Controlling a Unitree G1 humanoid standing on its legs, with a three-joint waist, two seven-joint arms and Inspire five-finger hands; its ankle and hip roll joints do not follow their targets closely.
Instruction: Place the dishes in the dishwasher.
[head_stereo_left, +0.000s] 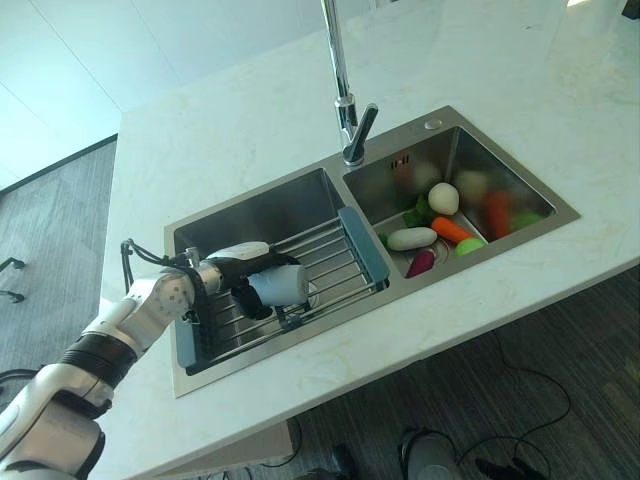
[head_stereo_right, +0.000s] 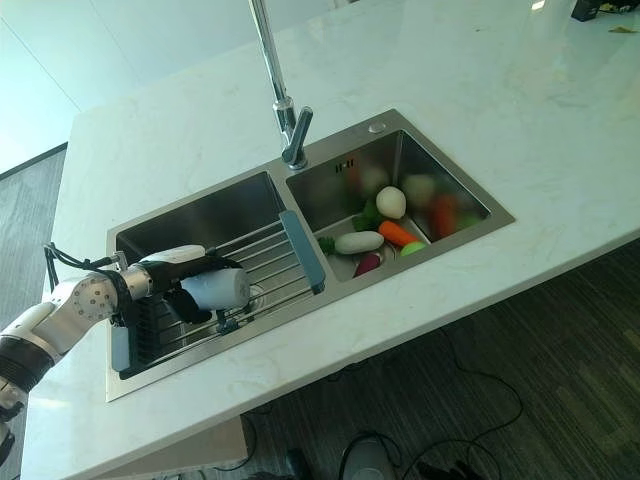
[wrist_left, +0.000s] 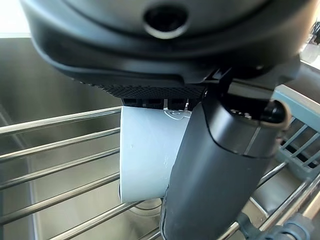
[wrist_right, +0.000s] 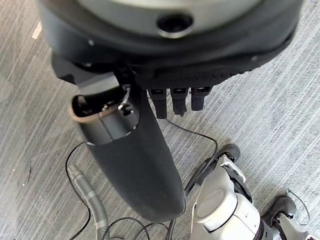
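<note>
My left hand (head_stereo_left: 232, 270) is starting to close around a pale blue cup (head_stereo_left: 281, 285), which lies on its side. It lies on the wire rack (head_stereo_left: 335, 252) that spans the sink's left basin (head_stereo_left: 262, 212). In the left wrist view the cup (wrist_left: 146, 155) sits between the thumb (wrist_left: 220, 165) and the fingers, with the rack bars right below it. My right hand (wrist_right: 135, 150) hangs over the floor, relaxed and holding nothing.
The sink's right basin (head_stereo_left: 470, 160) holds several toy vegetables (head_stereo_left: 440, 225). A tall faucet (head_stereo_left: 345, 100) rises behind the divider. The rack has a blue end piece (head_stereo_left: 362, 245). White marble counter (head_stereo_left: 220, 130) surrounds the sink. A vacuum-like device (wrist_right: 220, 205) and cables lie on the floor.
</note>
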